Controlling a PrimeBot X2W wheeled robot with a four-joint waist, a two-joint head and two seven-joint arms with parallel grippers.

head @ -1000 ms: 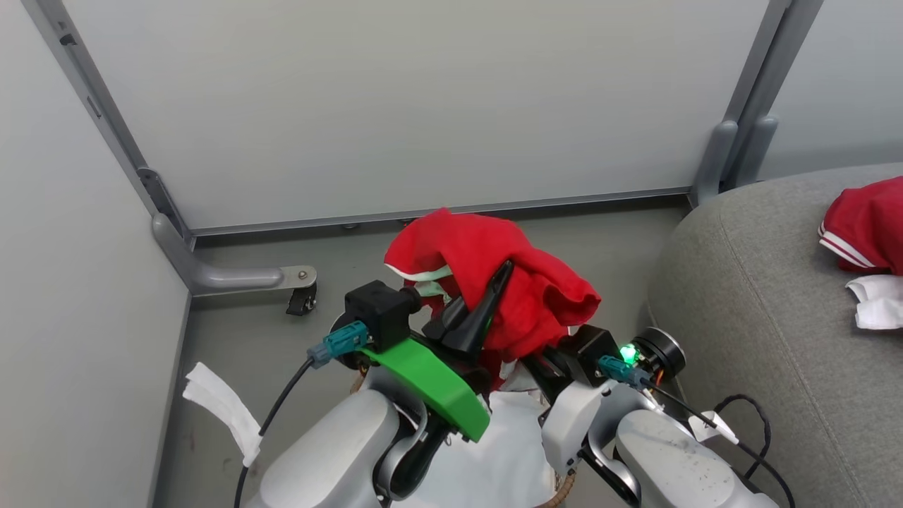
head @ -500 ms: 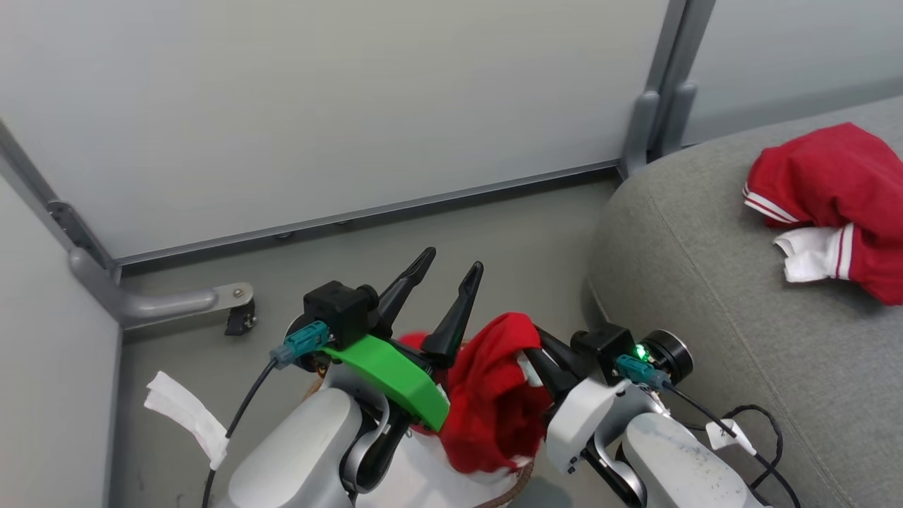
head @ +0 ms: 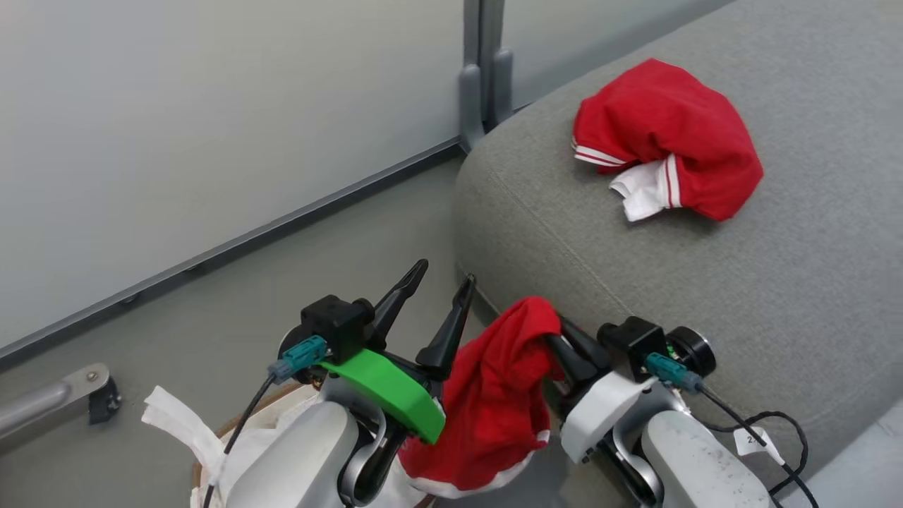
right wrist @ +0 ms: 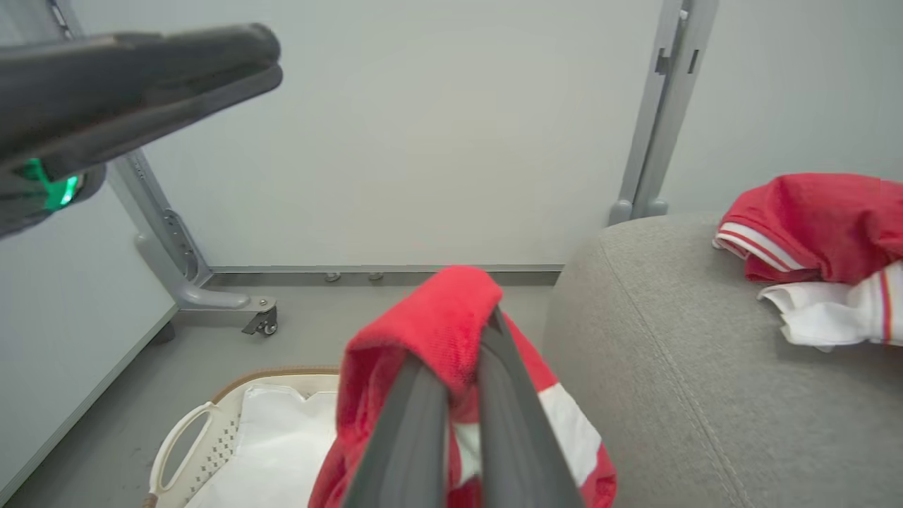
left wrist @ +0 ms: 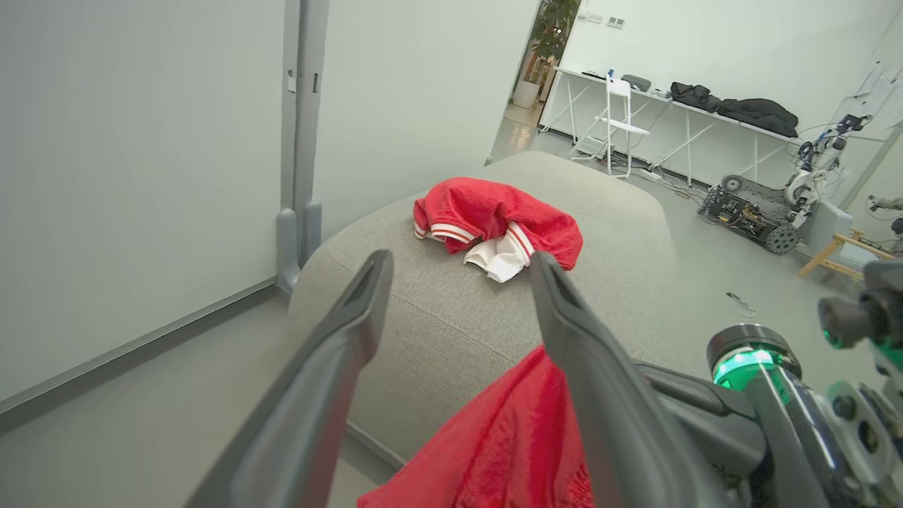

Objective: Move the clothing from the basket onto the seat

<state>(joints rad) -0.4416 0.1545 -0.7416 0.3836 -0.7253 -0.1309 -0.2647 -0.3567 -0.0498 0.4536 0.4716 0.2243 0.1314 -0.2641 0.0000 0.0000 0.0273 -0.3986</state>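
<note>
A red garment (head: 501, 395) with white trim hangs from my right gripper (head: 559, 331), which is shut on its top fold beside the seat's front corner. In the right wrist view the cloth (right wrist: 423, 324) drapes over the closed fingers (right wrist: 508, 423). My left gripper (head: 444, 275) stands open just left of it, nothing between its fingers (left wrist: 338, 353). A second red and white garment (head: 663, 134) lies bunched on the grey seat (head: 705, 282). The basket (right wrist: 204, 437) with its white liner (right wrist: 282, 437) sits on the floor below my arms.
Grey partition walls stand behind and to the left, with a post (head: 480, 77) at the seat's corner and a caster foot (right wrist: 261, 321) on the floor. A black cable (head: 769, 437) trails over the seat's near edge. Tables, a white chair (left wrist: 621, 120) and a wheeled machine (left wrist: 755, 212) stand beyond the seat.
My left gripper has opened and let go of the red garment, which now hangs from the right gripper alone. The head camera has swung right, bringing more of the seat into view.
</note>
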